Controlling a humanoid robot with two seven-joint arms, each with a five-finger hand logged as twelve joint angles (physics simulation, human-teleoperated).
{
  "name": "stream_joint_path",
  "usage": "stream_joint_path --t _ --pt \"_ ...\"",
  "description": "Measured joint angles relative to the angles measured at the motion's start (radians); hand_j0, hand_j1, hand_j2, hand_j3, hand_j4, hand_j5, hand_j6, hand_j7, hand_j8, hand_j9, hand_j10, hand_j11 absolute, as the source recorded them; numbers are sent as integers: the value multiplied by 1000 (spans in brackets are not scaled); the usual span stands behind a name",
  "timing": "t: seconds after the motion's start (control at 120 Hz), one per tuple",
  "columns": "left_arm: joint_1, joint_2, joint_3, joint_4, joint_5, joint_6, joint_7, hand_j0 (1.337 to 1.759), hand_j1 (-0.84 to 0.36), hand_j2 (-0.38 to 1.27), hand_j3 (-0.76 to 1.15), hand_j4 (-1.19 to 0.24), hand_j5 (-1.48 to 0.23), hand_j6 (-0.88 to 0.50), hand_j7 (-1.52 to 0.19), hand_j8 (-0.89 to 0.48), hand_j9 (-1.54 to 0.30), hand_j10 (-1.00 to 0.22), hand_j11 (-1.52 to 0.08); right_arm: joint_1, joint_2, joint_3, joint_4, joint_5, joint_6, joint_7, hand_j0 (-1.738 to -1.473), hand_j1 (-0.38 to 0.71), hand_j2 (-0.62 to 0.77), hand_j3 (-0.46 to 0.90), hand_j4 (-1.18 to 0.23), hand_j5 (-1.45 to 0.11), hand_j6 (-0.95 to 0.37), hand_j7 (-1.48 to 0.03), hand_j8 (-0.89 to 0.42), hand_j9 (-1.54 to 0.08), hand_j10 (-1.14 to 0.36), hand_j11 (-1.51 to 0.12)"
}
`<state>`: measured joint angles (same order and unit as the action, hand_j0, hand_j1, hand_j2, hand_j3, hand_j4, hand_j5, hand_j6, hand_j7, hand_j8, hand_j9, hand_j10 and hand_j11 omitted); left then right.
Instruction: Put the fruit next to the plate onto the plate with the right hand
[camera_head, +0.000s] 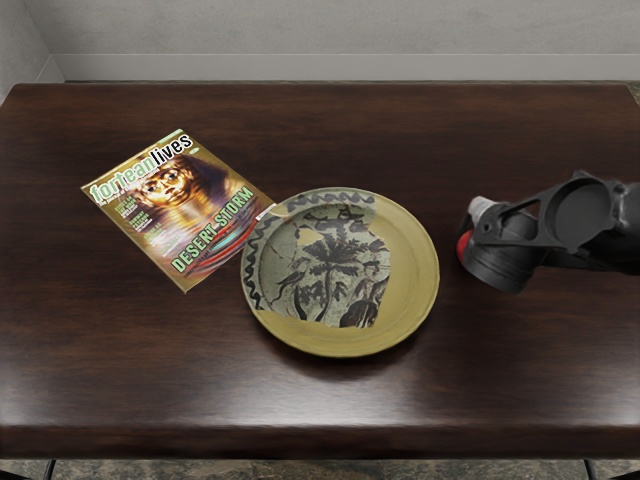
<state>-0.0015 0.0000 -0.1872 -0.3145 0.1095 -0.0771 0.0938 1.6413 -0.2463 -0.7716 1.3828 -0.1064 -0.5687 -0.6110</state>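
A tan plate (410, 270) with a dark painted plant design lies at the middle of the dark wooden table. Just right of it, my right hand (500, 250) comes in from the right edge and sits over a red fruit (463, 246). Only a small red sliver of the fruit shows at the hand's left side; the hand hides the remainder. The black fingers seem to curl down around the fruit, but whether they grip it is hidden. The fruit and hand stand beside the plate's rim, not on it.
A magazine (180, 205) lies flat to the left of the plate, its corner touching or slightly overlapping the plate's rim. The table's front edge (320, 430) runs along the bottom of the view.
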Motion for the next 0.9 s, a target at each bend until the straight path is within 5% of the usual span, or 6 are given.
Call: stream_joint_path --t 0.1,0.217,0.325,0.475,0.625,0.9 --pt "0 0 0 0 0 0 0 1658 339 2 0 -8 -11 -8 -11 -8 -11 -8 -11 -40 -57 52 -6 -13 1 -1 -1646 233 14 -2 -602 -866 -415 -848 -412 -876 -639 -877" --pt "0 0 0 0 0 0 0 1658 339 1 0 -8 -11 -8 -11 -8 -11 -8 -11 -152 -268 272 -17 -34 55 -2 -1646 343 292 0 -554 -1001 -324 -973 -328 -1002 -638 -1011" --pt "0 0 0 0 0 0 0 1658 339 1 0 -8 -11 -8 -11 -8 -11 -8 -11 -263 -437 481 -37 -58 176 -2 -1643 335 165 1 -519 -1076 -286 -1039 -287 -1064 -595 -1091" --pt "0 0 0 0 0 0 0 1658 339 1 0 -8 -11 -8 -11 -8 -11 -8 -11 -416 -529 815 -97 -68 481 -2 -1640 354 137 -1 -523 -1109 -236 -1089 -247 -1104 -546 -1152" --pt "0 0 0 0 0 0 0 1658 339 1 0 -8 -11 -8 -11 -8 -11 -8 -11 -541 -530 1091 -116 -62 792 -1 -1635 327 94 -2 -579 -1100 -245 -1113 -258 -1120 -575 -1150" --pt "0 0 0 0 0 0 0 1658 339 1 0 -8 -11 -8 -11 -8 -11 -8 -11 -569 -320 1169 -76 -63 885 0 -1634 335 85 -1 -553 -1108 -240 -1129 -242 -1140 -563 -1173"
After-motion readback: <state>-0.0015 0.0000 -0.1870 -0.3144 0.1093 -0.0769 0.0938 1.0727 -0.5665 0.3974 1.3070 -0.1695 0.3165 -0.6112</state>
